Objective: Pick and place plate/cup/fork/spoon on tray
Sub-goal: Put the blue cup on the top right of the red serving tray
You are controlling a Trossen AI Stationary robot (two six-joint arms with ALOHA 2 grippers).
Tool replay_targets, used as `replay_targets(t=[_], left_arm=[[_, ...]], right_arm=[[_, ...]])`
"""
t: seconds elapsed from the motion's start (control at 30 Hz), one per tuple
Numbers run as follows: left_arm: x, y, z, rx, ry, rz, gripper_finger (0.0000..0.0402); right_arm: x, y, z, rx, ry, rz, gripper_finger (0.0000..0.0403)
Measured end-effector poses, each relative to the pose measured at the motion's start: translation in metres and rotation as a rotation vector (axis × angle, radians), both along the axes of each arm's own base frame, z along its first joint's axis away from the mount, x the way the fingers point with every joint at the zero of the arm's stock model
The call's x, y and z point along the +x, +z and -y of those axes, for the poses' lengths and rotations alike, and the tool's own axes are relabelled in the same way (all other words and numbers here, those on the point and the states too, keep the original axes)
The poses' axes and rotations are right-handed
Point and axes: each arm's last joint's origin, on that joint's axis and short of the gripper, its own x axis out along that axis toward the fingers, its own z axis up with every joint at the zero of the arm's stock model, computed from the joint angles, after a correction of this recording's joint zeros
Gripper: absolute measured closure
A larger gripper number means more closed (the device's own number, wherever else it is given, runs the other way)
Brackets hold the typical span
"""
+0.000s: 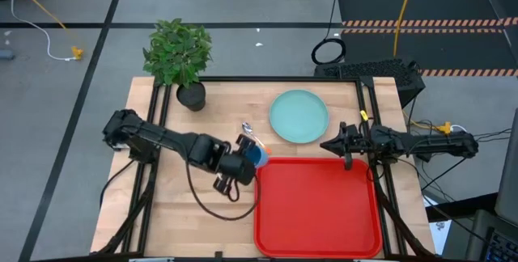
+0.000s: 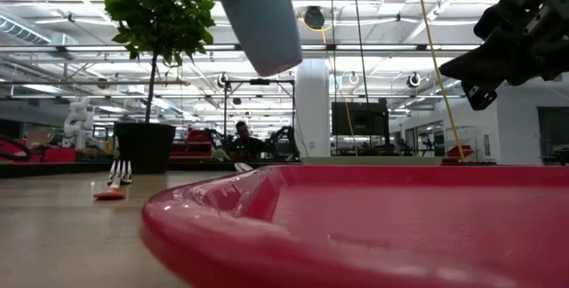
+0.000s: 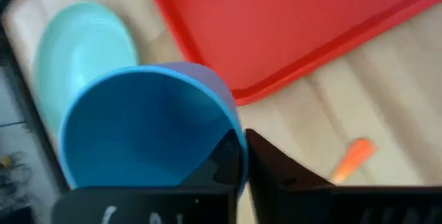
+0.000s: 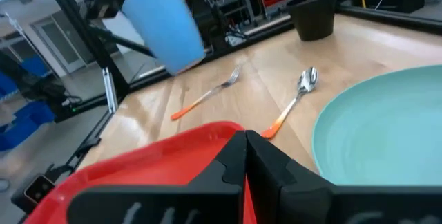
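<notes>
My left gripper (image 1: 245, 154) is shut on the bright-blue cup (image 1: 259, 155), held in the air just left of the red tray's far left corner (image 1: 271, 165). The cup also shows in the left wrist view (image 3: 145, 134) and the right wrist view (image 4: 166, 23). The pale mint-green plate (image 1: 298, 116) lies flat on the table behind the tray. The spoon (image 4: 297, 99) and the fork (image 4: 207, 96) lie on the wood below the cup. My right gripper (image 1: 330, 143) is shut and empty, hovering between the plate and the tray. My left gripper pinches the cup's wall at the rim (image 3: 238, 172), one finger (image 3: 224, 156) inside the cup and the other (image 3: 283, 175) outside. The fingers come from the table's left. The cup is lifted clear of the table and tilted, its mouth toward the gripper.
A black pot with a green plant (image 1: 186, 76) stands at the table's far left. The tray's floor (image 1: 324, 213) takes up the near right of the table. Bare wood (image 1: 186, 205) lies left of the tray.
</notes>
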Motion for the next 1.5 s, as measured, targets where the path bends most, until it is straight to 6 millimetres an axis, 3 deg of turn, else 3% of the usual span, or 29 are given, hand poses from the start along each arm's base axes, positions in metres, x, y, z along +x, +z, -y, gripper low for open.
replay_targets(t=[0.2, 0.37, 0.57, 0.67, 0.83, 1.13, 1.5], left_arm=[[0.011, 0.004, -0.01, 0.036, -0.083, 0.068, 0.0394], [0.019, 0.008, -0.014, 0.079, -0.164, 0.14, 0.0382], [0.028, 0.009, -0.024, 0.116, -0.196, 0.175, 0.0394], [0.032, 0.006, -0.028, 0.122, -0.192, 0.179, 0.0389], [0.039, 0.0, -0.031, 0.142, -0.225, 0.173, 0.0393], [0.059, -0.017, -0.03, 0.129, -0.348, 0.186, 0.0385], [0.076, -0.042, -0.029, 0.135, -0.363, 0.164, 0.0384]], right_arm=[[0.003, -0.005, 0.0, 0.023, -0.004, -0.054, 0.0403], [0.004, -0.008, 0.0, 0.036, -0.007, -0.089, 0.0403], [0.009, -0.002, 0.0, 0.04, -0.025, -0.031, 0.0403], [0.012, -0.007, 0.0, 0.002, -0.047, -0.1, 0.0403], [0.026, 0.02, -0.006, -0.056, -0.023, -0.091, 0.0388], [0.058, 0.034, -0.023, -0.199, 0.043, -0.22, 0.0302], [0.082, 0.084, -0.039, -0.35, 0.099, -0.263, 0.0177]])
